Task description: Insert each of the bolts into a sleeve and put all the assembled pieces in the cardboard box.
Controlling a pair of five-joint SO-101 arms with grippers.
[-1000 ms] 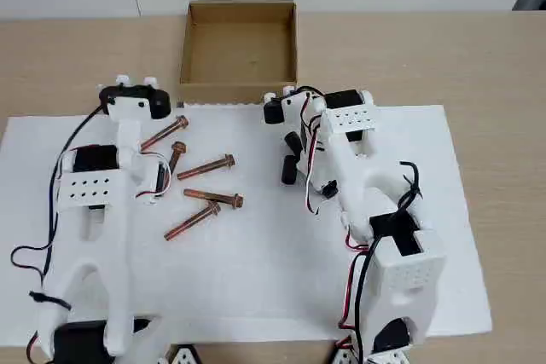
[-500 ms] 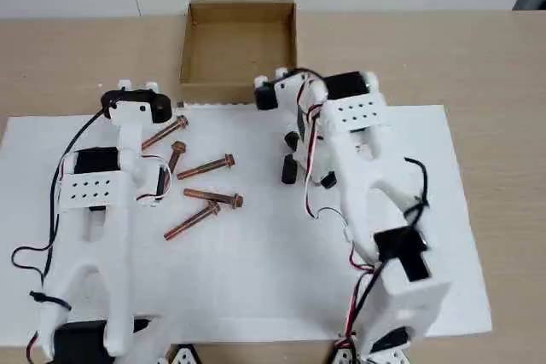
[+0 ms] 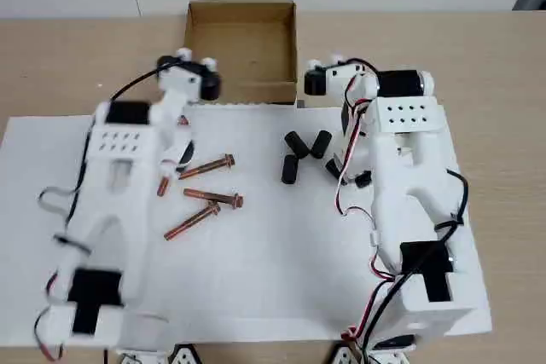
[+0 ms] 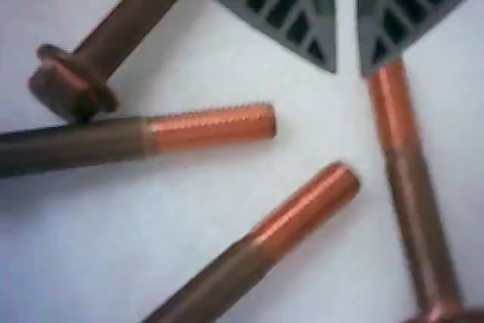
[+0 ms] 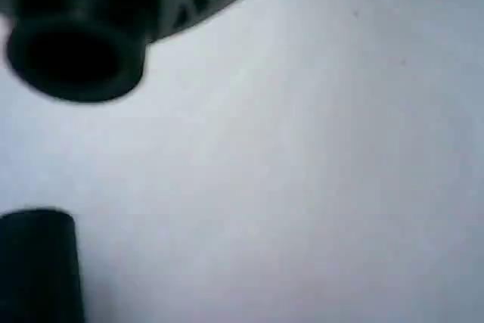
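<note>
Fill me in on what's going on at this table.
Two robot arms are working over a white sheet. The left gripper hangs slightly open over loose copper bolts, gripping none. The right arm is at the black sleeves; whether it grips one cannot be told. No bolt sits in a sleeve yet, and no piece lies in the cardboard box.
</note>
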